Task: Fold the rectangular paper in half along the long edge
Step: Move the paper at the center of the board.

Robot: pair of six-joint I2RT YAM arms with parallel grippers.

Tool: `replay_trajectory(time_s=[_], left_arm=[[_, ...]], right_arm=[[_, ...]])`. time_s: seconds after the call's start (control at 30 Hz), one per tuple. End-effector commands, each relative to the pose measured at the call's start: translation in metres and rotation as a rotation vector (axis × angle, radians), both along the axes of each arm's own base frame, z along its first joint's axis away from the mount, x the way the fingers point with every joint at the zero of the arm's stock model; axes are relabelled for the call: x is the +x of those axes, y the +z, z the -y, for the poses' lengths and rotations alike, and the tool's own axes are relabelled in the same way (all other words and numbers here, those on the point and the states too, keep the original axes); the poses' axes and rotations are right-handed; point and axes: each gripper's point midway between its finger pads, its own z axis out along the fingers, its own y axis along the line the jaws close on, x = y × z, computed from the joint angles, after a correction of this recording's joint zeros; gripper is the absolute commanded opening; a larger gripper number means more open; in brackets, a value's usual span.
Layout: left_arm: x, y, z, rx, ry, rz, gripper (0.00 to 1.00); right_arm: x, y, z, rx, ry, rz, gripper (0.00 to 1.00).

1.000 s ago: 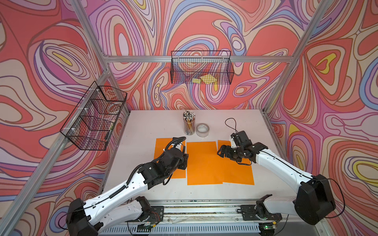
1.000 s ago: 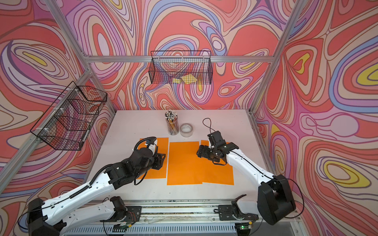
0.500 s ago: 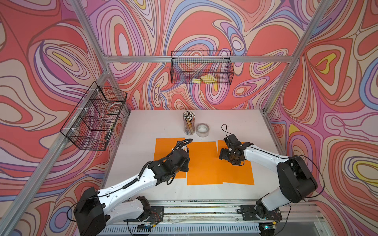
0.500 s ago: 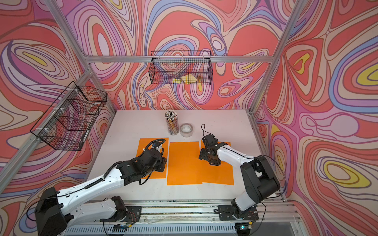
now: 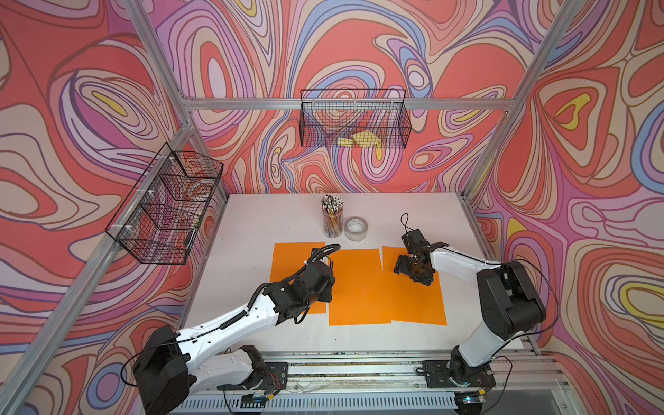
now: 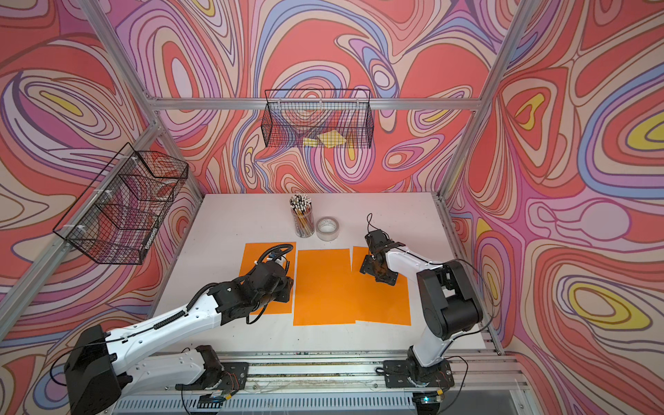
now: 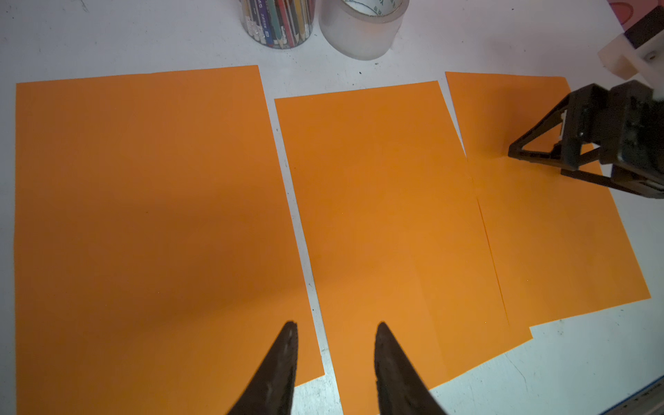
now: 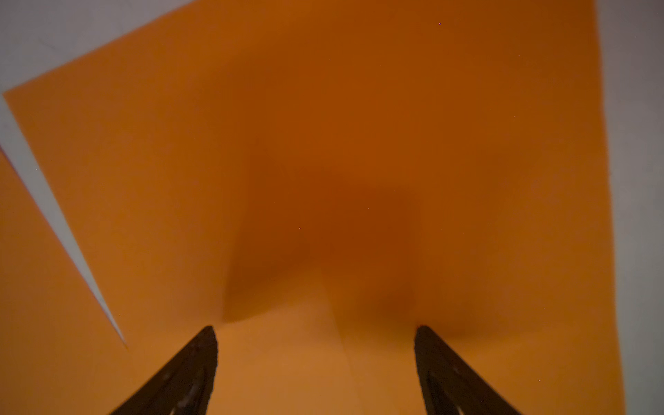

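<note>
Three orange rectangular papers lie flat side by side on the white table: the left paper (image 5: 289, 262) (image 7: 143, 215), the middle paper (image 5: 355, 287) (image 7: 377, 215) and the right paper (image 5: 416, 301) (image 8: 359, 125). The right paper's left edge overlaps the middle paper near the front. My left gripper (image 5: 318, 285) (image 7: 336, 325) hovers over the narrow gap between the left and middle papers. Its jaws are apart with nothing between them. My right gripper (image 5: 411, 275) (image 8: 315, 328) stands wide open just above the far half of the right paper, holding nothing.
A clear cup of pencils (image 5: 332, 221) and a roll of clear tape (image 5: 356, 228) stand just behind the papers. A wire basket (image 5: 354, 118) with yellow notes hangs on the back wall. Another wire basket (image 5: 165, 204) hangs on the left wall.
My left gripper's jaws have narrowed and it has moved lower. My right arm has folded its elbow back, with the gripper edging right over the right paper.
</note>
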Motion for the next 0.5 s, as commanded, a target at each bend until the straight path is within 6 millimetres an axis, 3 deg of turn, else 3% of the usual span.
replay_trajectory(time_s=[0.0, 0.33, 0.47], left_arm=[[0.003, 0.001, -0.004, -0.003, 0.037, -0.001, 0.38], [-0.001, 0.004, -0.018, 0.012, 0.068, 0.008, 0.38], [-0.004, 0.005, -0.025, 0.014, 0.078, 0.014, 0.38]], right_arm=[[0.012, 0.000, 0.012, -0.049, 0.020, -0.014, 0.86], [0.038, -0.020, 0.031, -0.092, 0.029, -0.074, 0.87], [0.052, -0.024, 0.051, -0.133, 0.024, -0.098, 0.86]])
